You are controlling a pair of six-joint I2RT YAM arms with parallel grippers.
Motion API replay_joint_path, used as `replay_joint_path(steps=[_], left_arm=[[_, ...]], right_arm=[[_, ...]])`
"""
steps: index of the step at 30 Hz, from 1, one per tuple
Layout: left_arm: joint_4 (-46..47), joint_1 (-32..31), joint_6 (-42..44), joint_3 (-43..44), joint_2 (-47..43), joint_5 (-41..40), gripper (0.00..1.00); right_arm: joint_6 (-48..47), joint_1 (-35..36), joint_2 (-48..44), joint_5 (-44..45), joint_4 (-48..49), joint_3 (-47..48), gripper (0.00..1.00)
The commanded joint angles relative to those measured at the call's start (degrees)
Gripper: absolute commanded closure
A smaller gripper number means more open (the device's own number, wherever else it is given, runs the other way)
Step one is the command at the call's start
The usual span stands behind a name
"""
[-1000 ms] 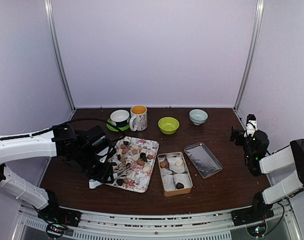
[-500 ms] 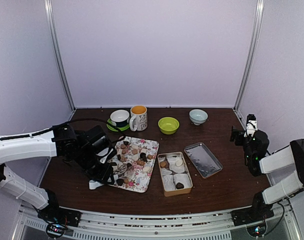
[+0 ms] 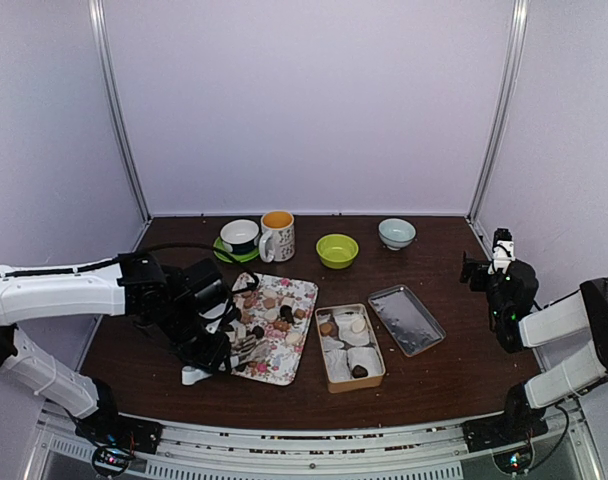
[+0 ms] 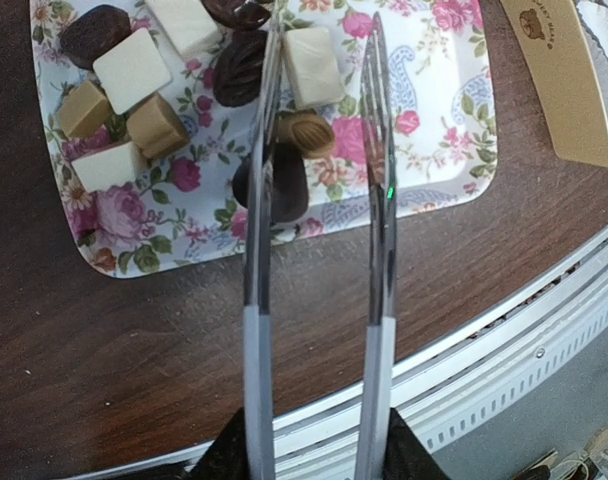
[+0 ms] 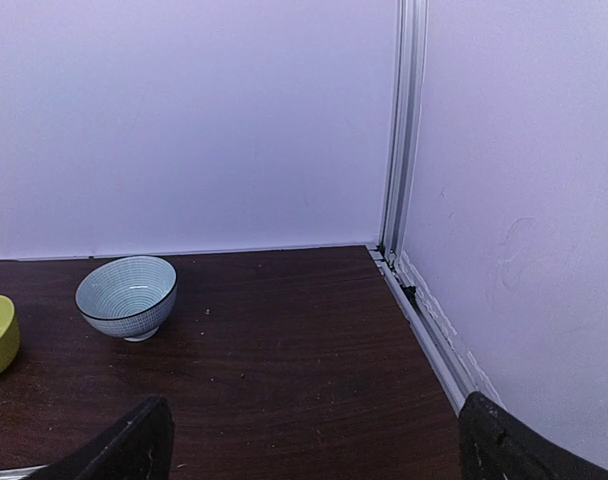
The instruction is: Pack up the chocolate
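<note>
Chocolate pieces (image 3: 271, 303), dark, tan and cream-white, lie on a floral tray (image 3: 304, 291). My left gripper (image 3: 206, 338) is shut on the handles of metal tongs (image 3: 240, 336). In the left wrist view the left gripper (image 4: 314, 456) holds the tongs (image 4: 260, 250) with their arms spread above the tray (image 4: 434, 120), either side of a tan chocolate (image 4: 307, 133) and a dark one (image 4: 285, 186). A tan tin (image 3: 379, 352) beside the tray holds a few pieces. My right gripper (image 3: 476, 268) is open and empty at the table's right edge, also open in its own view (image 5: 314, 455).
The tin's metal lid (image 3: 406, 318) lies right of the tin. Along the back stand a cup on a green saucer (image 3: 239, 236), a mug (image 3: 277, 236), a green bowl (image 3: 337, 250) and a blue-white bowl (image 3: 396, 233) (image 5: 127, 295). The tin's side (image 4: 559, 80) shows in the left wrist view.
My left arm has barely moved, holding the tongs over the tray's near part. The right arm has not moved.
</note>
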Motion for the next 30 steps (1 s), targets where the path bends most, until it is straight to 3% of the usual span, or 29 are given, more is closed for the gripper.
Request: replay_joint_path(steps=[1,15,24,30], left_arm=[[-1.5,-0.6,-0.6,0.8,2.2,-2.1,0.61],[-6.4,-2.0,-0.3,7.4,1.8,-8.2,0.71],[2.1,-2.9,1.9,7.9,-5.0,-4.1,0.73],[12.8,-5.1,3.3,6.2,-6.7,2.3,0.71]], right_arm=[[0.5,-0.4,0.3,0.8,0.5,0.9,0.00],[0.5,-0.4,0.2,0.9,0.4,0.9,0.00],[0.4,-0.4,0.3,0.9,0.4,0.9,0.00],[0.4,-0.4,0.2,0.9,0.4,0.9,0.00]])
